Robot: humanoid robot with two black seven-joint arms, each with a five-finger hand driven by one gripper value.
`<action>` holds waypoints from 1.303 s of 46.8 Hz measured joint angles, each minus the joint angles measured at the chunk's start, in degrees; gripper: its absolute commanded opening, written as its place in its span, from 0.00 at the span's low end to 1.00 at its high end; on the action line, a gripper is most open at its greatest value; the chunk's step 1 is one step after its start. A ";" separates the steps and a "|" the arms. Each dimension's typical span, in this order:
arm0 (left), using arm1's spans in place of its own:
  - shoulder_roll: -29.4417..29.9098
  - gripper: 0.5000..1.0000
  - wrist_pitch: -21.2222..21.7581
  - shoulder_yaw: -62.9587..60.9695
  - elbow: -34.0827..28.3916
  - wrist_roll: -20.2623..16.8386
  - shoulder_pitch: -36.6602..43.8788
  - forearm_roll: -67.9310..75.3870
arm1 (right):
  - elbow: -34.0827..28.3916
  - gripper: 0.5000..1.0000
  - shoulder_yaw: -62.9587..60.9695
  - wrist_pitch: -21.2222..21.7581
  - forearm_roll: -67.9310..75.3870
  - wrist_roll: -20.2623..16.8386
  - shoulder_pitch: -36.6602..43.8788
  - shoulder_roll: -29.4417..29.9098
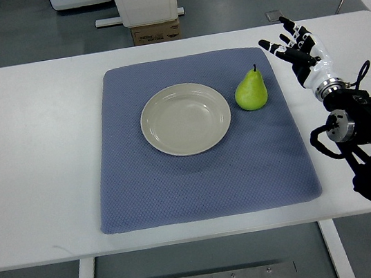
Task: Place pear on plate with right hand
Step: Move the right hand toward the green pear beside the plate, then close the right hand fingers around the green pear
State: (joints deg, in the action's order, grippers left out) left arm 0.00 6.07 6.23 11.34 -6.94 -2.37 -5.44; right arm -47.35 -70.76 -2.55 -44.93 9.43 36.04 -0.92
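A smooth green pear [250, 91] with a short dark stem stands upright on the dimpled blue-grey fabric mat [205, 178], towards the mat's far right corner and just beside the right rim of a round, shallow, glossy cream plate [185, 119] that sits bare near the mat's middle. The right hand [296, 49], white-shelled with black jointed fingers [271, 47], hovers over the plain white table [36, 168] off the mat's far right corner, fingers spread wide and holding nothing, a little apart from the pear, its black cabled arm reaching in from the right edge
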 measured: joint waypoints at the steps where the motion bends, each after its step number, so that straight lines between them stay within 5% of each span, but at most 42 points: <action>1: 0.00 1.00 0.00 0.00 0.00 0.00 0.00 0.00 | 0.02 1.00 0.30 0.00 0.00 0.01 0.00 -0.01; 17: 0.00 1.00 -0.02 -0.03 0.00 -0.01 0.00 0.01 | 0.99 1.00 5.66 -0.06 -0.33 0.96 -0.51 -1.91; 31: 0.00 1.00 -0.02 -0.04 0.00 0.00 0.00 0.01 | 5.84 1.00 13.83 -0.13 -0.23 8.71 1.03 -3.05; 61: 0.00 1.00 0.00 -0.02 0.00 -0.01 0.00 -0.02 | 7.49 1.00 20.08 -0.19 -0.28 12.75 1.85 -3.07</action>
State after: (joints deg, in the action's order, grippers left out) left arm 0.00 6.08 6.21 11.34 -6.95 -2.37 -5.46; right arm -39.86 -50.68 -2.74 -45.22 22.18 37.89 -3.98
